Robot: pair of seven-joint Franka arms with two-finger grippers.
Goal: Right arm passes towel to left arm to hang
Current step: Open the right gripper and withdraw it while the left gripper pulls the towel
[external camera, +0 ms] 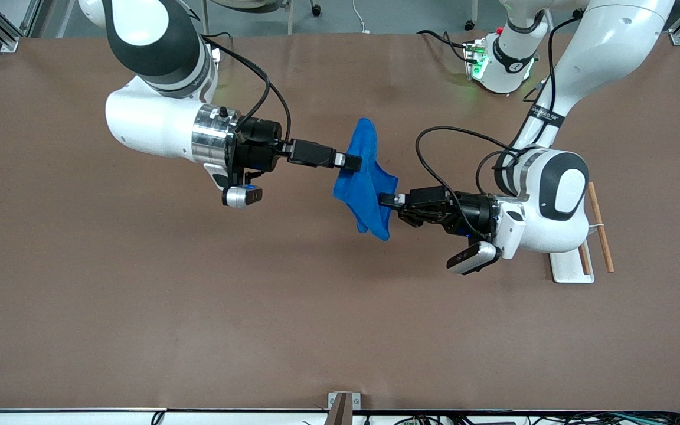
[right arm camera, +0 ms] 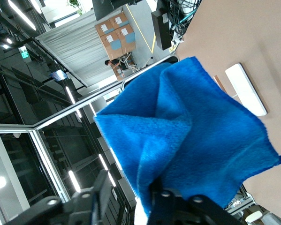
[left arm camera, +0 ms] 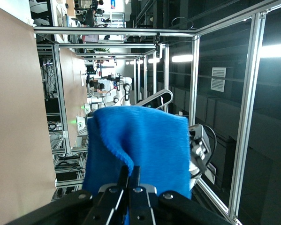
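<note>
The bright blue towel [external camera: 365, 180] hangs in the air over the middle of the table, between the two grippers. My left gripper [external camera: 388, 199] is shut on the towel's edge; in the left wrist view its fingertips [left arm camera: 129, 171] pinch a fold of the towel [left arm camera: 145, 140]. My right gripper [external camera: 353, 162] is at the towel's upper part. In the right wrist view the right gripper [right arm camera: 128, 187] is open, its fingers apart. The towel [right arm camera: 187, 136] still lies against one finger.
A white rack base [external camera: 570, 267] with a wooden rod [external camera: 601, 227] sits at the left arm's end of the table, partly hidden under the left arm's wrist. The white base [right arm camera: 246, 89] also shows in the right wrist view. Brown tabletop [external camera: 198, 307] lies all around.
</note>
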